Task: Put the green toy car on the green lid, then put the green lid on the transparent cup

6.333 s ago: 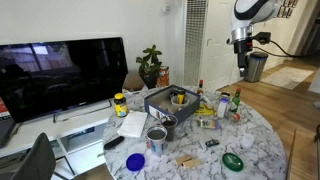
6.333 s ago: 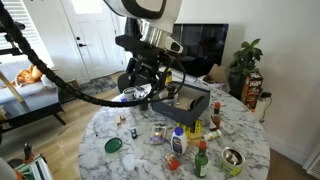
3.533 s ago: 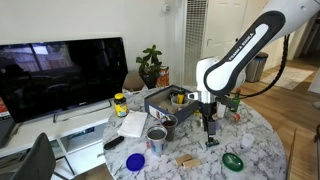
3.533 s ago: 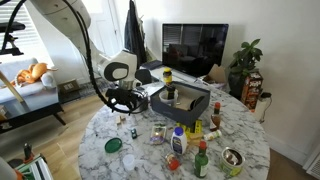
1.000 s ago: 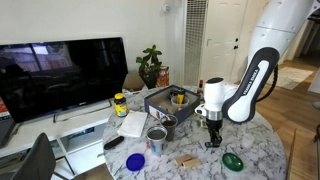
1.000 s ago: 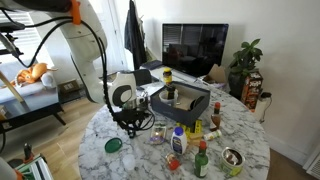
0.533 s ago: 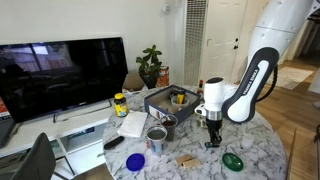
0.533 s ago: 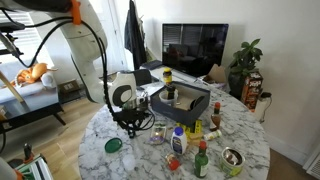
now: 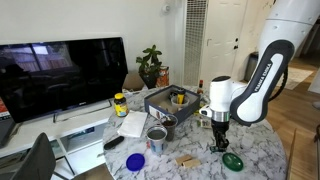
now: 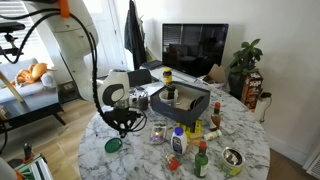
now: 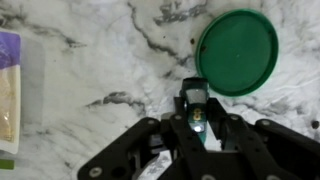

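Observation:
In the wrist view my gripper (image 11: 197,108) is shut on the green toy car (image 11: 195,95), a tiny dark green thing pinched between the fingertips just above the marble table. The green lid (image 11: 238,52), a flat round bright green disc, lies up and to the right of the car, a short gap away. In both exterior views the gripper (image 9: 218,143) (image 10: 121,128) hangs low beside the lid (image 9: 233,161) (image 10: 113,145). I cannot make out the transparent cup with certainty.
The round marble table (image 9: 262,140) is crowded: a dark tray (image 9: 170,101) of items at the back, bottles and jars (image 10: 201,160), a metal can (image 9: 156,136), a blue lid (image 9: 135,160). A purple and tan package (image 11: 8,90) lies at the wrist view's left edge.
The arm has come down and across to the car with its jaws open. The jaws closed from fully open onto the car and then held.

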Controlling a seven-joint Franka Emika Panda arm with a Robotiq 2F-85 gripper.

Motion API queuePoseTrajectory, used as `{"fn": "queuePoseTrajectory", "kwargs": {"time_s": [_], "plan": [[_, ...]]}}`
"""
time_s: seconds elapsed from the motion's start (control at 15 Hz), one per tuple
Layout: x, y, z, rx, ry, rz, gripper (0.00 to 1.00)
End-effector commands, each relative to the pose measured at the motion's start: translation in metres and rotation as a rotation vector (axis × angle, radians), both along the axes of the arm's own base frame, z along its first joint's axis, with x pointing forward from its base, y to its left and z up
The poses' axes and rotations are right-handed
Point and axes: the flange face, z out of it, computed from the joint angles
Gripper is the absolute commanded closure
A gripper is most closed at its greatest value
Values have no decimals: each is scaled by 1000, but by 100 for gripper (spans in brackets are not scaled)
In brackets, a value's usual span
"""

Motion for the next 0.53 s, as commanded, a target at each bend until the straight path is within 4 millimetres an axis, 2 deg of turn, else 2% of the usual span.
{"fn": "queuePoseTrajectory", "kwargs": {"time_s": [0.0, 0.47], "plan": [[-29, -1, 19, 3, -8, -26, 93], [-54, 6, 12, -11, 55, -11, 93]]}}
